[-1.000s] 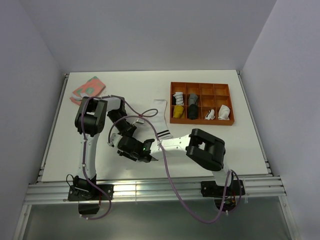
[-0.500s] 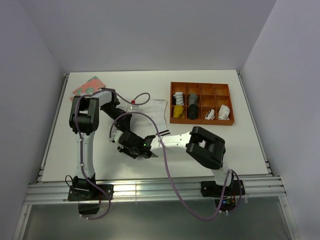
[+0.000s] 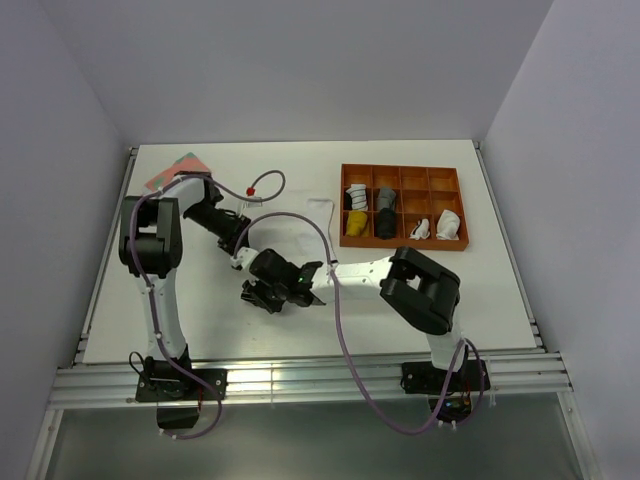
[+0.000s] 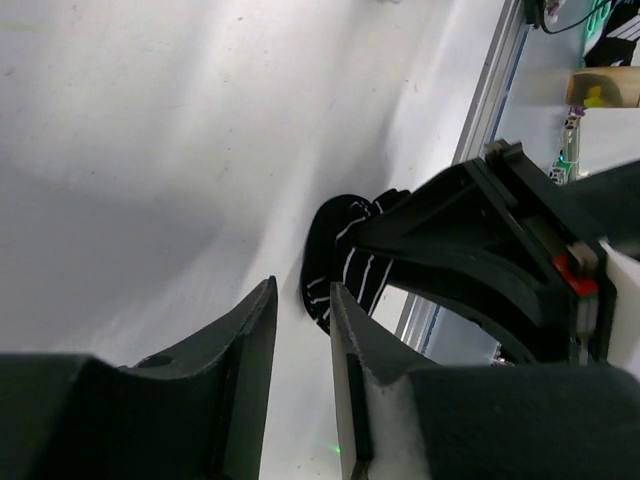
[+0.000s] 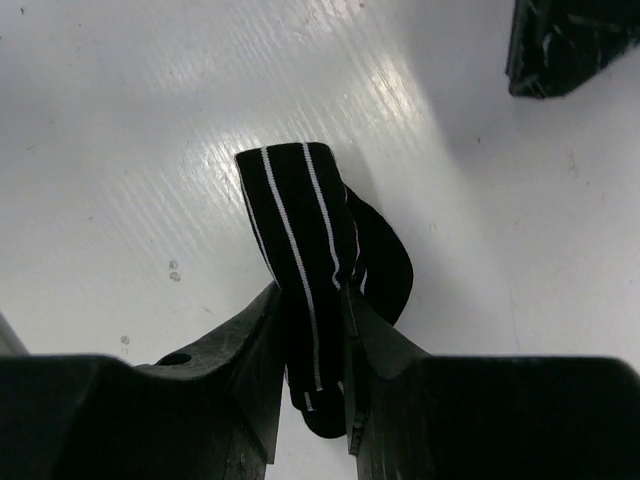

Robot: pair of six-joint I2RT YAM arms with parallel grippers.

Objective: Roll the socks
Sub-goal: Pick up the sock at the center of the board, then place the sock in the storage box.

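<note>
**Black striped sock (image 5: pixel 300 210) pinched in your right claw (image 5: pixel 312 325)**

Your right claw is closed on the sock. In its own wrist view the fabric is folded into a loop and squeezed tight between the two fingers. The folded end stands out past the tips, and the lower end is cut off by the fingers. The sock sits low over the desk (image 3: pixel 450 290), left of centre and toward the near edge. From overhead you can barely see it, because the claw's dark body covers nearly all of it.

Your left claw (image 4: pixel 302 330) hangs just beside it, holding nothing. Its fingers are parted by a narrow slit, and bare desk shows through. In that wrist view the right claw blocks one side of the sock, so only a striped curve is clear.

The white sock (image 3: pixel 322 212) lies flat near the middle, faint against the pale surface. Its near end is lost behind your right arm and a cable (image 3: pixel 300 218). The pink sock (image 3: pixel 178 166) is at the far left corner, partly covered by your left arm. The orange tray (image 3: pixel 400 168) holds small bundles, too small to tell apart.
</note>
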